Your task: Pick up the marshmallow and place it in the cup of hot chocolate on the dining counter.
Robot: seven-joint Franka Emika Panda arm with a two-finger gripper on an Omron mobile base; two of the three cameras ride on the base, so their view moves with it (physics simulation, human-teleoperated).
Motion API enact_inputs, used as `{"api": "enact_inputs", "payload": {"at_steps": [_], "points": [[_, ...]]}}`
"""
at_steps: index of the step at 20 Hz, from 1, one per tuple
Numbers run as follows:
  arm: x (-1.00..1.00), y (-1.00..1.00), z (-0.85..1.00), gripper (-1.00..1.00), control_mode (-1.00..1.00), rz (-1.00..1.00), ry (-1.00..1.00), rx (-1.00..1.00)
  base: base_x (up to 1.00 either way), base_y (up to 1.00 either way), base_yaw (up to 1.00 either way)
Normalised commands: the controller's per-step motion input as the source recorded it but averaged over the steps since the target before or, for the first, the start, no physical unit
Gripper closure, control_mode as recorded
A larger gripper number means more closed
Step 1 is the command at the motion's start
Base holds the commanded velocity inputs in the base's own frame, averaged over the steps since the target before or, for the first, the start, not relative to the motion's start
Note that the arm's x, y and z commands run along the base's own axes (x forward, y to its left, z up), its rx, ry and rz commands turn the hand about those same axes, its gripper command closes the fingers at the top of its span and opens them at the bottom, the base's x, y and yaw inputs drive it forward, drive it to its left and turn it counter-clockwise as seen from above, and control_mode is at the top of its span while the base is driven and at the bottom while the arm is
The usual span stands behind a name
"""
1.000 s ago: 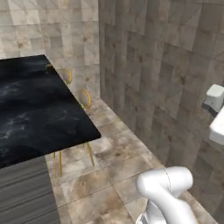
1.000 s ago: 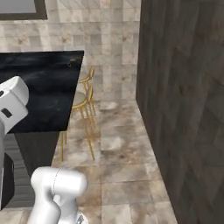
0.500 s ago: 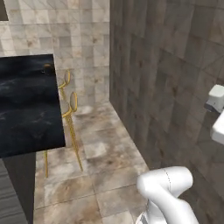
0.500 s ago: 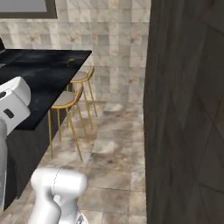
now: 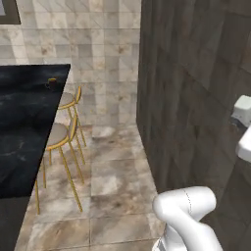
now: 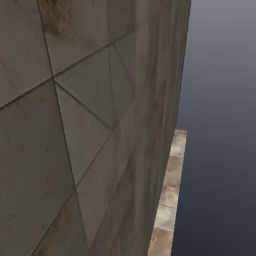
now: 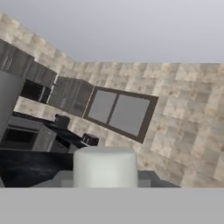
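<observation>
The marshmallow (image 7: pixel 105 164), a white soft-edged block, sits low in the middle of the hand view with my gripper (image 7: pixel 105 180) shut on it; grey fingertips (image 7: pixel 64 180) show at either side. In the left base view the cup of hot chocolate (image 5: pixel 51 83), small and dark with an orange-brown rim, stands near the far right corner of the black dining counter (image 5: pixel 24 132) at the left. My arm's base (image 5: pixel 188 211) rises at the lower right, well away from the cup.
Two gold-legged stools (image 5: pixel 61 137) stand along the counter's right edge over a tiled floor (image 5: pixel 112 176). A dark tiled wall (image 5: pixel 196 88) runs close on the right and stands very near in the right base view (image 6: pixel 75 125). Beyond the hand, a window (image 7: pixel 118 111) and grey cabinets (image 7: pixel 65 94).
Both base views have swung: the base has moved. The counter slid left, and the right base view now faces a wall up close. The grip looks unchanged.
</observation>
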Motion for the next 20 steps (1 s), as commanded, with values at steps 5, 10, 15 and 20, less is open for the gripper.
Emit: {"api": "enact_inputs", "payload": {"at_steps": [5, 10, 15, 20], "points": [[0.00, 0.00, 0.00, 1.00, 1.00, 0.00, 0.00, 0.00, 1.00, -0.48, 0.50], [0.00, 0.00, 0.00, 1.00, 1.00, 0.00, 0.00, 0.00, 1.00, -0.63, 0.52], [0.00, 0.00, 0.00, 1.00, 1.00, 0.00, 0.00, 0.00, 0.97, -0.66, 0.59], [0.00, 0.00, 0.00, 1.00, 1.00, 0.00, 0.00, 0.00, 0.46, -0.89, 0.54]]}}
